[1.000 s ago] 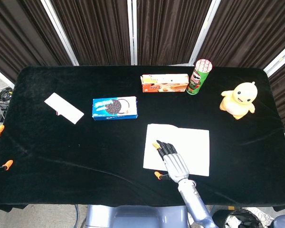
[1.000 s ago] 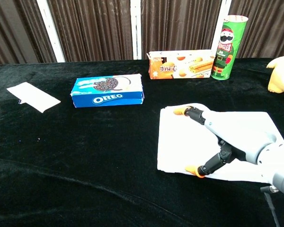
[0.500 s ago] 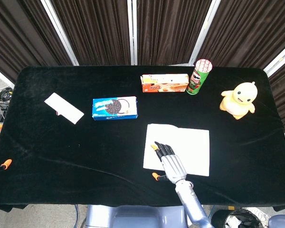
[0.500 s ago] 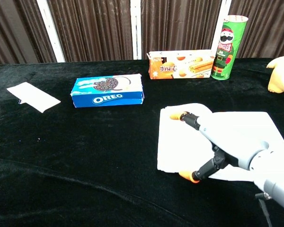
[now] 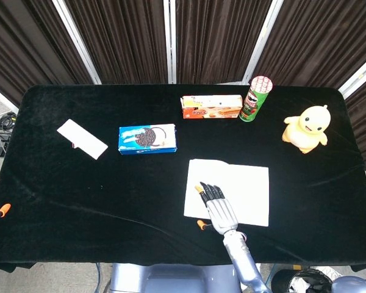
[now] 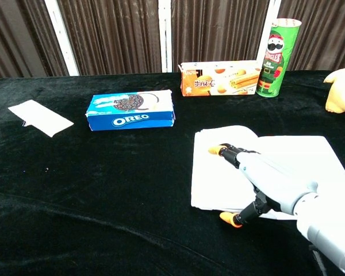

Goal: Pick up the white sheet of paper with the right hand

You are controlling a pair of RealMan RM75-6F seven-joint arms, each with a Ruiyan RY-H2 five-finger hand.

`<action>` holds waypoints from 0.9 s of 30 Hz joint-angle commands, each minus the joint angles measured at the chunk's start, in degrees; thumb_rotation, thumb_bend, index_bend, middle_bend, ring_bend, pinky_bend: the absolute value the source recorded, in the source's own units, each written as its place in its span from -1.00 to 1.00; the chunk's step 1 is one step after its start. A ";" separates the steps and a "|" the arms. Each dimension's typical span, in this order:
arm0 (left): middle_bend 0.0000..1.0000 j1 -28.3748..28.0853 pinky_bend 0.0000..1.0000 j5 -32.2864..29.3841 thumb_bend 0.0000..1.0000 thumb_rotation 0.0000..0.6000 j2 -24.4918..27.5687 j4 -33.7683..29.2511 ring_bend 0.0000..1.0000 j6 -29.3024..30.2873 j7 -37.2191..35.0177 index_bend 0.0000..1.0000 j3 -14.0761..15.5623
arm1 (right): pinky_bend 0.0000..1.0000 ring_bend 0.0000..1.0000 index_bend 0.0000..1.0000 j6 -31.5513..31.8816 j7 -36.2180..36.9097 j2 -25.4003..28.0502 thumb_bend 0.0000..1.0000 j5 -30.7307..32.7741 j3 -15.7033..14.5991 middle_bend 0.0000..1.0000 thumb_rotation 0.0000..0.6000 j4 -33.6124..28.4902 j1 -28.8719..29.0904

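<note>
The white sheet of paper [image 5: 247, 183] [image 6: 293, 155] lies flat on the black cloth, right of the table's middle and near the front. My right hand [image 5: 217, 207] [image 6: 259, 179] rests palm down on the sheet's near left part, its fingers stretched forward across the paper. The thumb's orange tip sits on the cloth just off the sheet's near edge, and nothing is pinched. Of my left hand [image 5: 0, 210] only orange fingertips show at the far left edge of the head view, spread apart with nothing between them.
An Oreo box [image 5: 147, 138] [image 6: 131, 111] lies left of the sheet. At the back are an orange biscuit box [image 5: 211, 106] [image 6: 220, 78] and a green Pringles can [image 5: 255, 98] [image 6: 276, 49]. A yellow duck toy [image 5: 305, 127] sits right, a small white card [image 5: 82, 138] [image 6: 40, 117] far left.
My right hand has come down a little toward the sheet. The left fingertips have barely moved, still in view.
</note>
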 commanded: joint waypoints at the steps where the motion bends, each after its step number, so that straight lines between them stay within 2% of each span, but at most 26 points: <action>1: -1.00 -0.02 -1.00 0.02 -0.62 1.00 0.04 -0.09 -1.00 -0.09 -0.04 -1.00 0.03 | -1.00 -1.00 -1.00 1.09 -0.25 -1.39 -0.72 -1.52 -0.37 -1.00 1.00 2.76 -0.19; 11: -1.00 -0.29 -1.00 0.06 -0.62 1.00 0.11 -0.38 -1.00 -0.94 -0.16 -1.00 0.28 | -1.00 -1.00 -1.00 3.96 0.04 -4.30 -0.72 -5.60 -1.14 -1.00 1.00 9.42 -1.04; 19: -1.00 -0.32 -1.00 0.07 -0.62 1.00 0.30 -0.55 -1.00 -1.13 -0.56 -1.00 0.32 | -1.00 -1.00 -1.00 2.79 -0.35 -4.41 -0.72 -5.67 -1.81 -1.00 1.00 9.39 -1.55; 27: -1.00 -0.20 -1.00 0.54 -0.62 1.00 0.20 -0.63 -1.00 -0.64 -1.17 -1.00 0.30 | -1.00 -1.00 -1.00 6.35 -0.37 -6.97 -0.70 -9.22 -1.13 -1.00 1.00 14.67 -1.70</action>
